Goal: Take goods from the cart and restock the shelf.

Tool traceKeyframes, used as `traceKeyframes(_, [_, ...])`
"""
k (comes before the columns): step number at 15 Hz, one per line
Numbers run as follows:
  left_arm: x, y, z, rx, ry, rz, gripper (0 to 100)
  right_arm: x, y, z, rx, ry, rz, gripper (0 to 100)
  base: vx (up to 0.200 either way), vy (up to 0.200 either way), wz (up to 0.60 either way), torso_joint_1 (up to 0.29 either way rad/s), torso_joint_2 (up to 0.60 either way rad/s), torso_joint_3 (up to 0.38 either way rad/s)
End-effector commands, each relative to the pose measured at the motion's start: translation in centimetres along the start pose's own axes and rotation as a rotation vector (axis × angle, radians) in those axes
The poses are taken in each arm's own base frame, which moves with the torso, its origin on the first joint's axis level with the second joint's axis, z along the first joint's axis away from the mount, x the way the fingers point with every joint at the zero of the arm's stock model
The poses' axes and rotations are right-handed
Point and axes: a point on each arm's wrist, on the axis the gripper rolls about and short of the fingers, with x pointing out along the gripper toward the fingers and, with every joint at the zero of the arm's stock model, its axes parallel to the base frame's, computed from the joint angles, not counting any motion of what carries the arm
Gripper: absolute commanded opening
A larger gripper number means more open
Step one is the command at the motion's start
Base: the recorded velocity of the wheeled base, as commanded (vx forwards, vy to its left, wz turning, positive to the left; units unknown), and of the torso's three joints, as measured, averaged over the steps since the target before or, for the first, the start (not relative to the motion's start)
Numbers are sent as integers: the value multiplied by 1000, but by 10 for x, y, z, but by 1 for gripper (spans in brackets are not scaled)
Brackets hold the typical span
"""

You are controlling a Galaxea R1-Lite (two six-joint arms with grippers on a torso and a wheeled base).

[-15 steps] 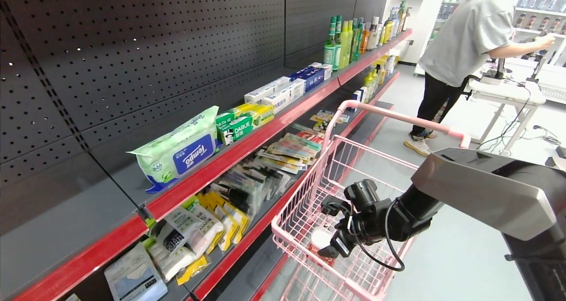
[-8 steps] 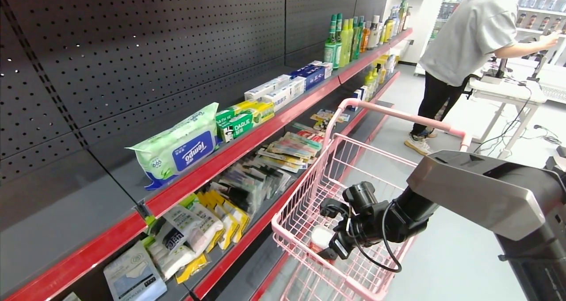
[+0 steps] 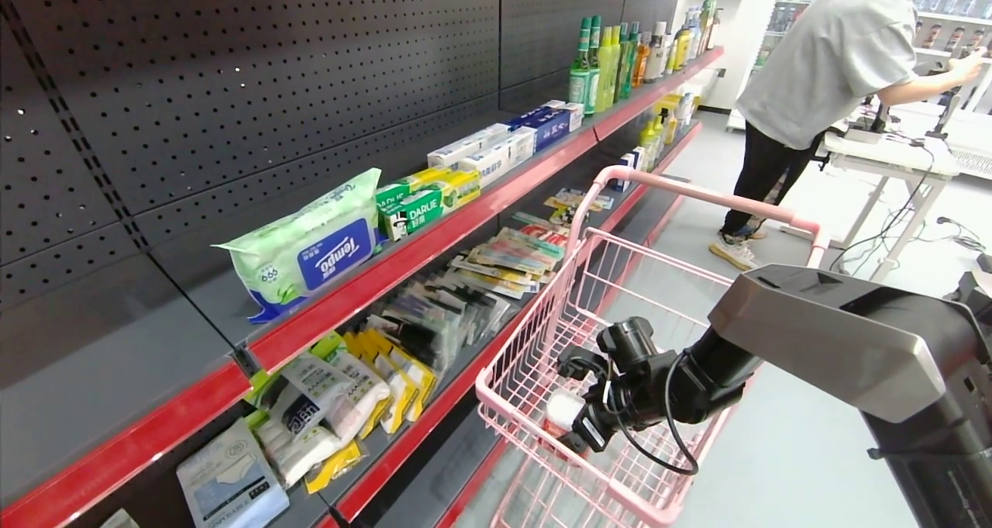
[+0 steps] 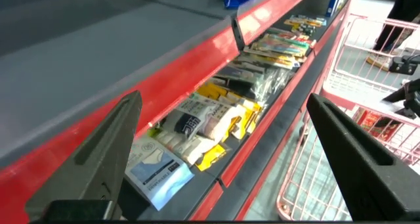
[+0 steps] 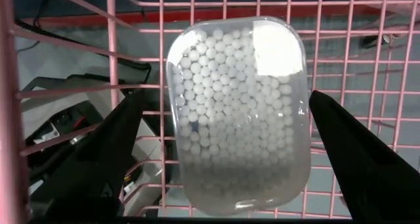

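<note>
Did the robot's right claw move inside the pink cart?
Yes, a little. Judged against the rim of the pink cart, the right gripper has dipped slightly lower into the basket, toward the clear bead jar.

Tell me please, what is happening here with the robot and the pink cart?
The robot is restocking. Its right gripper is down inside the pink cart, with the fingers open on either side of a clear container of small white beads, not yet closed on it. The left gripper is open and holds nothing, beside the lower levels of the shelf.
</note>
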Motion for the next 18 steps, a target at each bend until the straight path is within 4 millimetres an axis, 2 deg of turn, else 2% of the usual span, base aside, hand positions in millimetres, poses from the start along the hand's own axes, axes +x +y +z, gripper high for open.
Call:
traceKeyframes(1, [0,0,0,-1,-1,0,100,1,0,0,-2,-3,6,100,0,0,0,-115,305,178])
traceKeyframes(18, [0,0,0,1,-1,0,100,6,2,8,-28,-12,4,100,0,0,0,-7,20,12])
